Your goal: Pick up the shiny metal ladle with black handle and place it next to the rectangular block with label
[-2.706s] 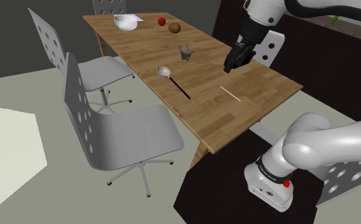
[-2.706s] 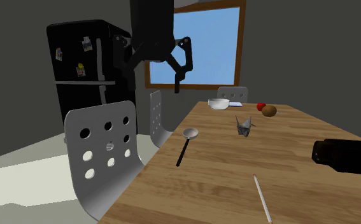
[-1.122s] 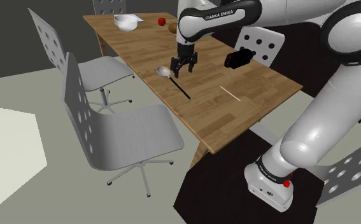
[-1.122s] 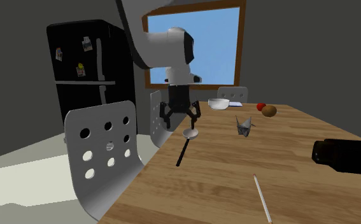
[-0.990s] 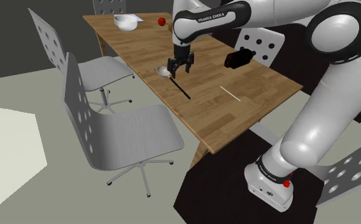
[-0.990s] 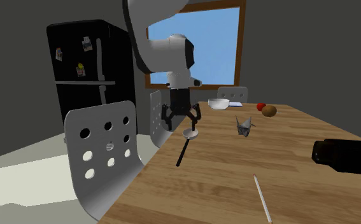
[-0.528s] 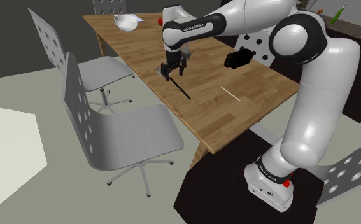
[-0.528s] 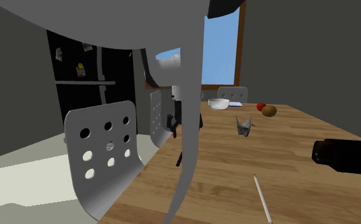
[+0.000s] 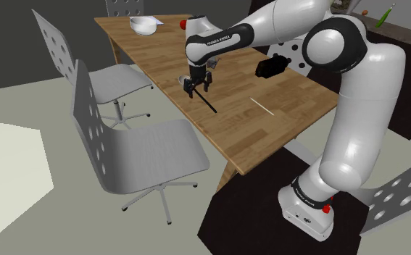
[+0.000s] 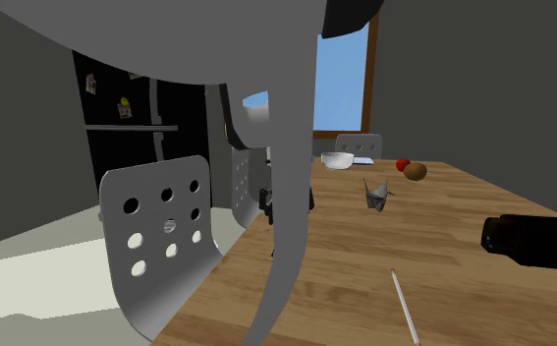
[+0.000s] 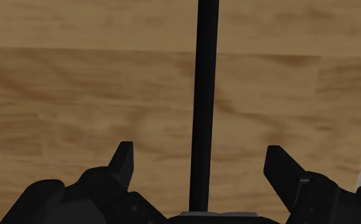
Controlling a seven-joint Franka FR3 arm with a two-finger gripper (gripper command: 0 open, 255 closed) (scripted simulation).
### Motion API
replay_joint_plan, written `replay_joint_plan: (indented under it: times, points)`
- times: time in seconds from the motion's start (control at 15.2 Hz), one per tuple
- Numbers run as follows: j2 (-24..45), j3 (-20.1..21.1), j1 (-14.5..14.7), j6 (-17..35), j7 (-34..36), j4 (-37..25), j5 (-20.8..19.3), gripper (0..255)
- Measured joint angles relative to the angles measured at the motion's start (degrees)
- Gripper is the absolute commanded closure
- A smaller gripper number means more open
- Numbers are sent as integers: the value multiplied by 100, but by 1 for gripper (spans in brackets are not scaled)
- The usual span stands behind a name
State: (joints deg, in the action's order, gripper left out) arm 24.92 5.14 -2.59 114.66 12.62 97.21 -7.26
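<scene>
— Wooden table point(image 9: 298, 98), and we have the gripper point(image 9: 198, 87) low over it, right above the ladle point(image 9: 208, 105), near the edge by the grey chairs point(image 9: 142, 152).

— From the hand's own camera we see the black handle point(image 11: 205, 76) running straight through the middle, between the two fingers point(image 11: 123, 164). Both stand wide of it. Nothing touching, nothing held.

— Agreed, we call the gripper spread apart. The ladle lies flat on the wood, its handle pointing out from under the gripper toward the table's near end in the shoulder view.

— And the black block point(image 9: 272, 67)? We find it by the far edge, to the shoulder view's right of the ladle, well apart from it.

— A thin pale stick point(image 9: 262, 106) lies on the wood, also to the right of the ladle. At the far end, a white bowl point(image 9: 144, 26).

— In the second exterior view the white arm point(image 10: 291, 197) crosses in front of us, with a folded paper figure point(image 10: 377, 194) on the table beyond it.
</scene>
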Motion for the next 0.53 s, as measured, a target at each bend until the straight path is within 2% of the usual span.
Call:
replay_joint_plan:
  times: [0.26, 0.33, 0.53]
  points:
    - [4, 0, 0, 13, 1, 7, -1, 0]
    - [4, 0, 0, 13, 1, 7, -1, 255]
    - [0, 7, 6, 13, 2, -1, 3, 255]
